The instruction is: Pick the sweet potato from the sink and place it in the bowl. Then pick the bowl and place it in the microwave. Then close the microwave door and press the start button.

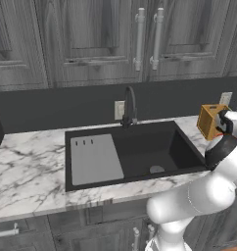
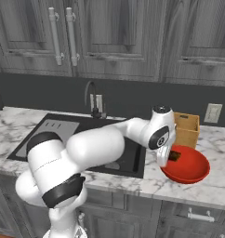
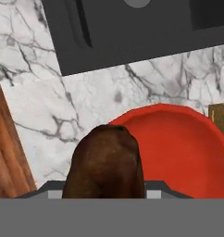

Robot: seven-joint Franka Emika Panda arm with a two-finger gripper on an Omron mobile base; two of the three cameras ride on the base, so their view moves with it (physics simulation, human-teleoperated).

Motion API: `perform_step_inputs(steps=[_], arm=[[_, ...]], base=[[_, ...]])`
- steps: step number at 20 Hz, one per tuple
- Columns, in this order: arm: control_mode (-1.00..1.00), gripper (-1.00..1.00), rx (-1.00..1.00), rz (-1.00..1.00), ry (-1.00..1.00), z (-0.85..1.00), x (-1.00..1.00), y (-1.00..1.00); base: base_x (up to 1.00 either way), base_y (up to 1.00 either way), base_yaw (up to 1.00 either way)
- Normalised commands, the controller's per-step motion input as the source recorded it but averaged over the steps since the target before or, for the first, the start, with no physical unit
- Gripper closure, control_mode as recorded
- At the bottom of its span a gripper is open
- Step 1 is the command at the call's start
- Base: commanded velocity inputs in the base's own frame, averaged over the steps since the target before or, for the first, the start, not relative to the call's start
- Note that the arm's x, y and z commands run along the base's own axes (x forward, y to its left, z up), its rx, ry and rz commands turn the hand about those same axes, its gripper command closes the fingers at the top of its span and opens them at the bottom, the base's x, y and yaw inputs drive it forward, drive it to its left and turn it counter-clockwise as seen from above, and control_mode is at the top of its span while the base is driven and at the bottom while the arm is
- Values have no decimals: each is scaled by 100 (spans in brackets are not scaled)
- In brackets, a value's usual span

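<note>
With sweet potato [image 3: 104,162] out of sink [image 1: 140,152], clamped in partly closed claw [image 2: 172,157] over red bowl [image 2: 191,167] at lower right; drop, microwave steps left.

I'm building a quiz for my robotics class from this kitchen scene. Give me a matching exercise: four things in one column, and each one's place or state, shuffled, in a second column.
Things:
1. sweet potato
2. bowl
3. sink
4. wooden box

Places or states:
A. set into the marble counter, under the curved faucet
B. held in the gripper, above the red rim
C. tan, standing on the counter behind the bowl
D. red, resting on the counter to the right of the basin

Pairs: 1-B, 2-D, 3-A, 4-C
</note>
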Motion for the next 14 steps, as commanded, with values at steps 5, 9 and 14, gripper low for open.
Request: perform_step_inputs(steps=[5, 9, 14], arm=[[-100, 100, 3, 6, 0, -23, 17, -30], [-100, 100, 1, 1, 0, -24, 3, -30], [-100, 100, 0, 3, 0, -34, 23, -20]], base=[[0, 0, 0], [0, 0, 0], [0, 0, 0]])
